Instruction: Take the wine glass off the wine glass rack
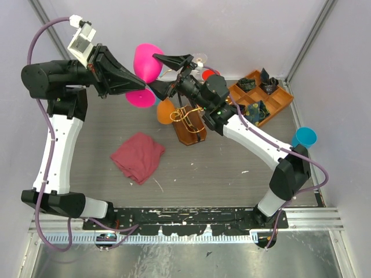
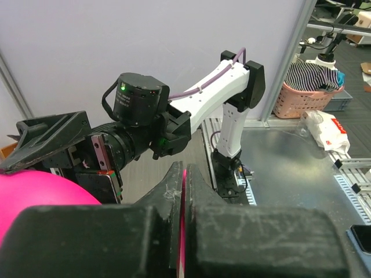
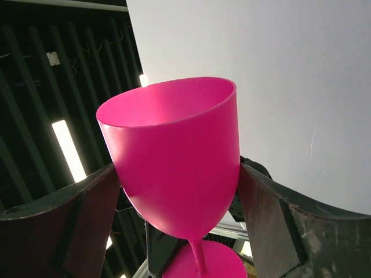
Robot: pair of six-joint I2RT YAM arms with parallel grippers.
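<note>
Wine glass (image 1: 148, 61): 10 o'clock from the wine glass rack (image 1: 188, 124).
Left gripper (image 1: 144, 86): clenched on its stem (the nearer arm).
Right gripper (image 1: 166, 73): spread, flanking the bowl.

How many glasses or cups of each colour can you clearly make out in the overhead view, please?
pink wine glass: 1
orange glass: 1
blue cup: 1
Total: 3. A partly hidden red shape is left out, as it is too covered to identify.
</note>
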